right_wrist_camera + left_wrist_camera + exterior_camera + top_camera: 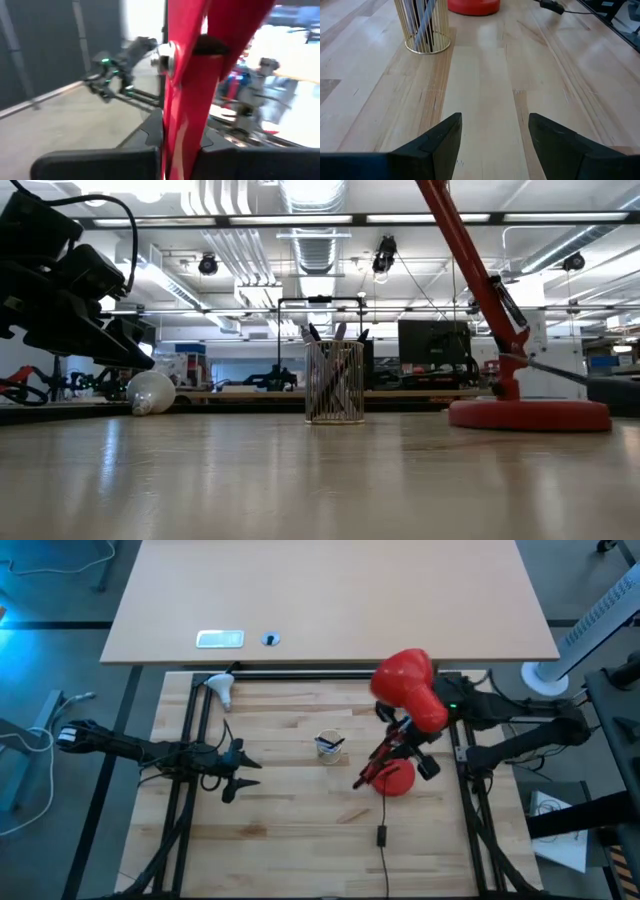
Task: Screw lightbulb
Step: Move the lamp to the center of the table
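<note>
The white lightbulb (220,690) lies on its side at the table's far left corner; it also shows in the low view (150,392). The red desk lamp stands right of centre on its round base (397,780), with its shade (410,685) raised toward the far edge. My left gripper (240,772) hovers open and empty over the left part of the table, its fingers (451,137) apart over bare wood. My right gripper (408,740) is shut on the lamp's red arm (187,100). My right gripper pinches the lamp's red arm (182,125) between its two fingers, just below a joint with a silver bolt (165,52). The fingers lie across the arm, coming from the table's right side. The lamp's base (530,415) rests on the table.
A gold wire cup (330,745) with pens stands mid-table between the two grippers, also in the left wrist view (422,25). The lamp's black cord with its switch (382,835) runs toward the near edge. A second, lighter table (330,590) adjoins the far edge.
</note>
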`<state>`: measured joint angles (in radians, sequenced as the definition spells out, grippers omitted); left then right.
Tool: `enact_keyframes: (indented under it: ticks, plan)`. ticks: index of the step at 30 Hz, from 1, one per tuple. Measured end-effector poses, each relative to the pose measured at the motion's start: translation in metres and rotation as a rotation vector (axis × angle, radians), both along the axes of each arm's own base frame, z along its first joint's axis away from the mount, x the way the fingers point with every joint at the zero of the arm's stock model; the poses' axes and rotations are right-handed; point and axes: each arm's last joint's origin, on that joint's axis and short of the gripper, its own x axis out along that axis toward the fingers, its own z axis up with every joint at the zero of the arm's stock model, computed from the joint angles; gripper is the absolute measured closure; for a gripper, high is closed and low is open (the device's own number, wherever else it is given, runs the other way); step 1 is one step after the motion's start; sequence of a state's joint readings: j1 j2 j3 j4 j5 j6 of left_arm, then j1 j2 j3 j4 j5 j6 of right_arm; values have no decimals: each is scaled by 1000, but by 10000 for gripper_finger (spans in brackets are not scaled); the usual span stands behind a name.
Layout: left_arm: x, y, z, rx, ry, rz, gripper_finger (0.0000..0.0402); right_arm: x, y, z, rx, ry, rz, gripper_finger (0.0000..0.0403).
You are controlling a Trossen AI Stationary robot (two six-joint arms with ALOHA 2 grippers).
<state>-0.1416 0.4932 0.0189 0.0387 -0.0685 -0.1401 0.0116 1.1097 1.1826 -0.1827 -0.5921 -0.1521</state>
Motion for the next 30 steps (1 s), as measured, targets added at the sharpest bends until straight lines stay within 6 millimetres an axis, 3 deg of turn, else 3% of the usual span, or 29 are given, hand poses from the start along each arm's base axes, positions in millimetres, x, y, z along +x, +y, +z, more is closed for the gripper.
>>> enact_keyframes:
  ticks: [5,11,21,30]
  plan:
    - [0,0,0,0,-2,0,180,28,5,-4,27,0,181,377]
    - [0,0,0,0,-2,0,180,50,5,2,13,8,199,371]
    - [0,0,0,-1,-3,0,180,55,0,17,27,-9,156,349]
    - [1,0,1,-2,-13,0,180,59,-5,14,171,122,-92,279]
